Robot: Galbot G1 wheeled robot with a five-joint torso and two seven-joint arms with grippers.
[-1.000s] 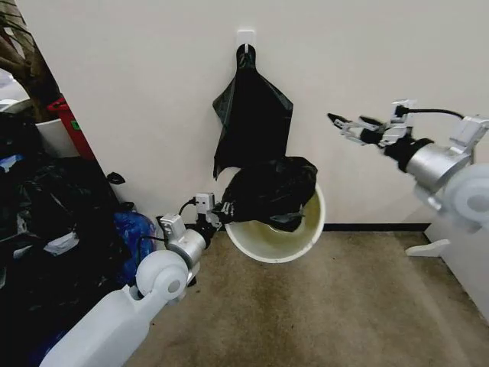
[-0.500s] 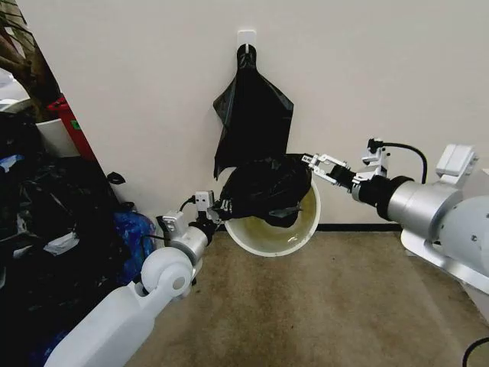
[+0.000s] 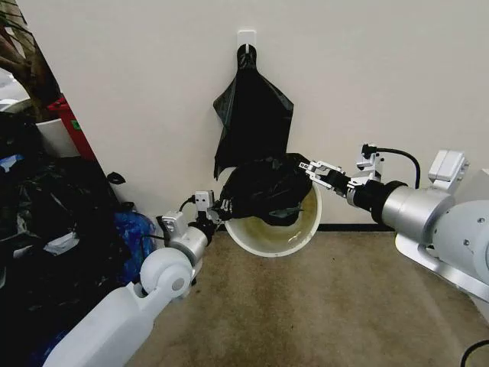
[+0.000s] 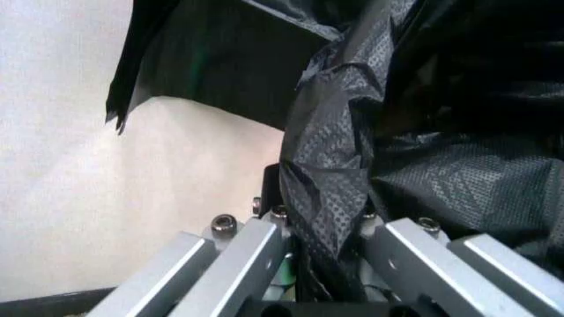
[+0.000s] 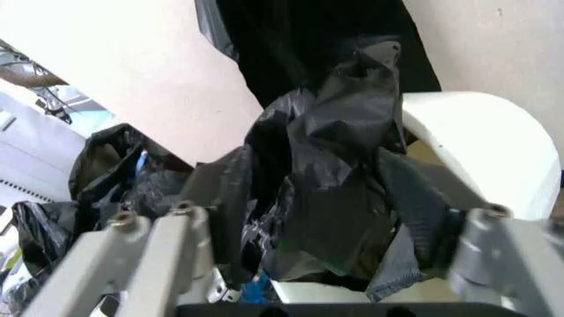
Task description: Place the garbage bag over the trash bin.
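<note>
Beige wall, carpet floor. Bin (image 3: pixel 276 229) is tipped against the wall with the bag (image 3: pixel 263 189) bunched over its upper rim. Left gripper (image 3: pixel 216 210) is clamped on a bag fold; right gripper (image 3: pixel 309 166) has jaws spread at the bag's far edge. Mouth not stretched round the rim yet, roughly half done.

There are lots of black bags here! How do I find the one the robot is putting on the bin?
Find the pale wall with a white hook, and just below it the small round white plastic trash bin, tipped so its opening shows. The crumpled glossy black garbage bag is bunched over its rim between the left gripper and the right gripper. The flat black bag hangs from the hook instead.
</note>
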